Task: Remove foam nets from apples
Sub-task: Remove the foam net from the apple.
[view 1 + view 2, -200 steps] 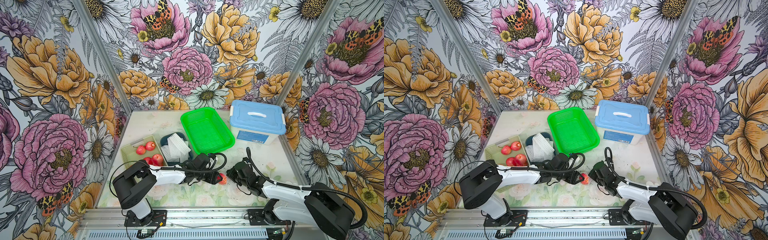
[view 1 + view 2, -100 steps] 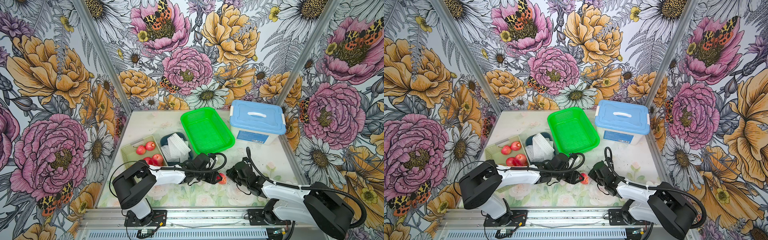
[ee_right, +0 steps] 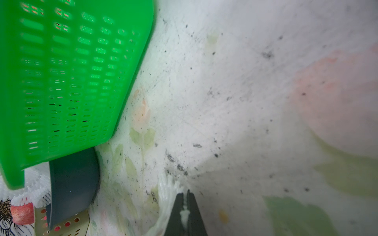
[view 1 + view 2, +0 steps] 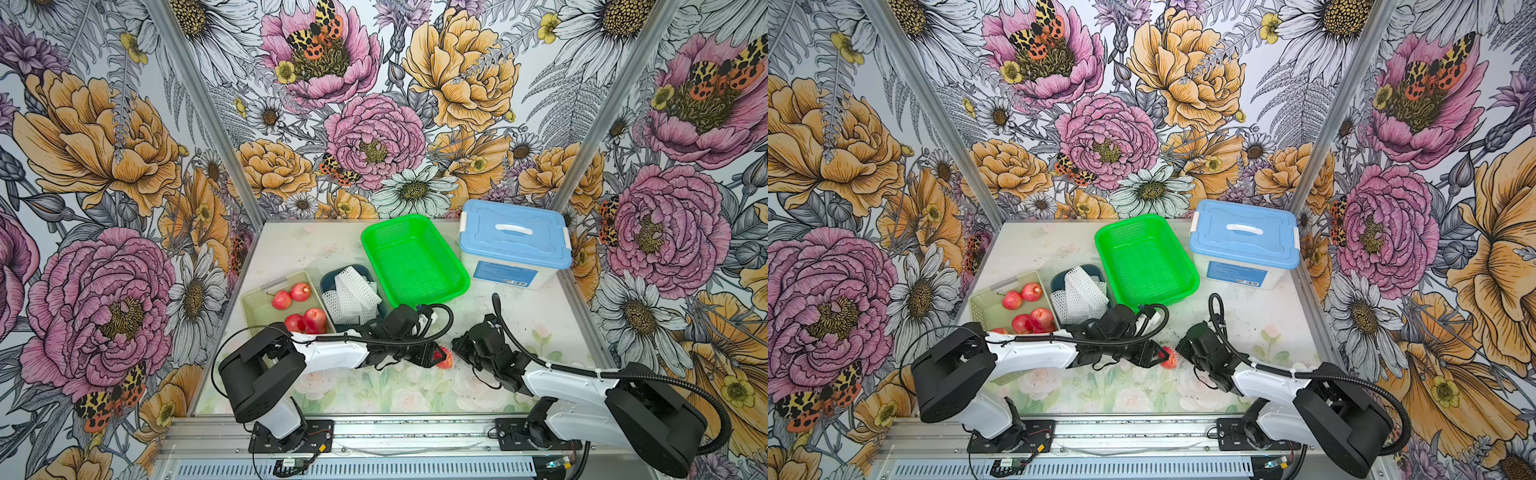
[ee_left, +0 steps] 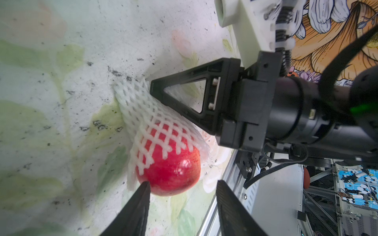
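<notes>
A red apple (image 5: 171,169) lies on the table near the front edge, half out of a white foam net (image 5: 151,122). My left gripper (image 5: 183,185) is open; the apple's bare end sits just ahead of its tips, with one fingertip (image 5: 145,187) touching it. My right gripper (image 3: 185,194) is shut on the net's free end (image 3: 169,183), on the apple's far side. In both top views the apple (image 4: 444,360) (image 4: 1169,359) shows between the left gripper (image 4: 434,356) and the right gripper (image 4: 457,347).
At the left, a beige tray (image 4: 254,303) holds several bare apples (image 4: 313,318). A dark bin (image 4: 328,279) beside it holds loose foam nets (image 4: 353,291). Behind stand a green basket (image 4: 415,257) and a blue-lidded box (image 4: 515,245). The table's metal front rail (image 5: 229,177) runs close by.
</notes>
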